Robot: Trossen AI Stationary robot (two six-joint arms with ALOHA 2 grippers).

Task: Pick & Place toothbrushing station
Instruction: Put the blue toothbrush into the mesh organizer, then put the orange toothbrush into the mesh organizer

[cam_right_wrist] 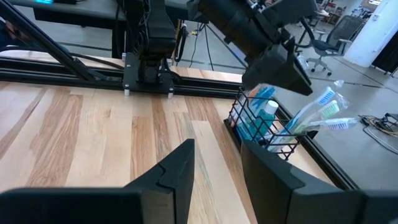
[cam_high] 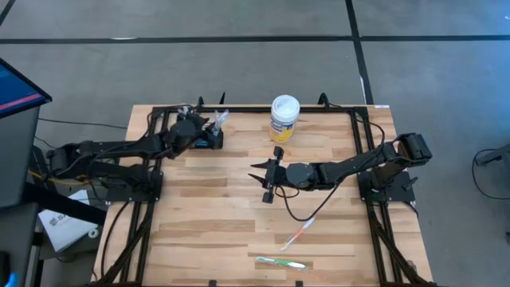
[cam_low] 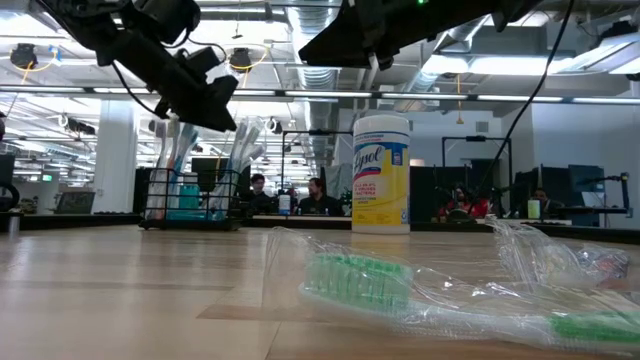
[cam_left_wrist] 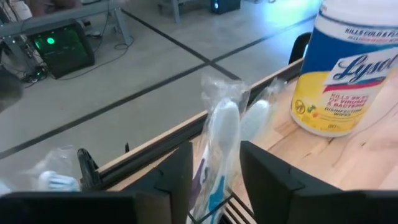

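Note:
The toothbrushing station (cam_high: 213, 142), a small black wire basket (cam_right_wrist: 261, 134), stands at the table's far left with several wrapped toothbrushes (cam_right_wrist: 317, 112) leaning out of it. My left gripper (cam_high: 209, 127) hovers just above it, open. In the left wrist view its fingers (cam_left_wrist: 180, 177) stand on either side of a wrapped white toothbrush (cam_left_wrist: 222, 127) that stands upright in the basket. My right gripper (cam_high: 260, 182) waits open over the table's middle, with nothing between its fingers (cam_right_wrist: 180, 168).
A white-lidded, yellow-labelled wipes tub (cam_high: 284, 118) stands at the far middle, right of the basket. Two wrapped toothbrushes lie near the front edge, one orange (cam_high: 301, 233) and one green (cam_high: 280, 263). A black frame rail (cam_high: 255, 108) borders the table.

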